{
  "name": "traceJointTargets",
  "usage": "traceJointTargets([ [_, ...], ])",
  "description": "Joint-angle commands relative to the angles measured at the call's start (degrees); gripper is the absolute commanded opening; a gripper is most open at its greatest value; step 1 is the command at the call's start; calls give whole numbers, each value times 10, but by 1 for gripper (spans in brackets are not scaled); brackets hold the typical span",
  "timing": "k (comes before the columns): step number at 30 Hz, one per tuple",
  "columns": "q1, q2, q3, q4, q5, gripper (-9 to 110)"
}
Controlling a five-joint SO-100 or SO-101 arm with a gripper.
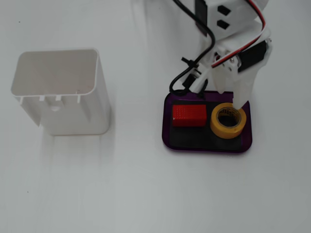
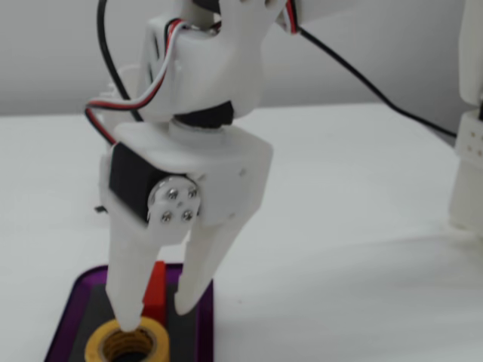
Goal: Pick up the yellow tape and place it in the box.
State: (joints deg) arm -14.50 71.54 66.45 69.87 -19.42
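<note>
Yellow tape (image 1: 228, 121) with brownish core, purple-rimmed black-floored box (image 1: 167, 121), ribbed red block (image 1: 189, 115), white container (image 1: 63, 92), white gripper (image 2: 157, 317).

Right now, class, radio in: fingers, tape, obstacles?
Fingers open, one tip at yellow tape. Tape lying inside box, beside red block. Nothing in the way.

You get one fixed view looking straight down on the box (image 1: 167, 138), and another low, close, looking down at a slant on it; both share that box.

Yellow tape (image 1: 228, 121) lies flat in the box (image 1: 167, 127), right side in a fixed view. Box: purple rim, black floor, on worktop (image 1: 146, 189).
</note>
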Motion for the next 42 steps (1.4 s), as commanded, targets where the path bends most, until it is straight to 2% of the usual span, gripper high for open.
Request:
traceJointTargets([
  [1,3,110,-55,62,5,12],
  [9,4,385,-58,194,13,12],
  [13,4,527,14,227,82,13],
  [25,11,945,466,185,114,12],
  [33,157,1228,805,110,117,13],
  [36,188,1274,861,109,118,13],
  [42,200,1238,908,89,120,13],
])
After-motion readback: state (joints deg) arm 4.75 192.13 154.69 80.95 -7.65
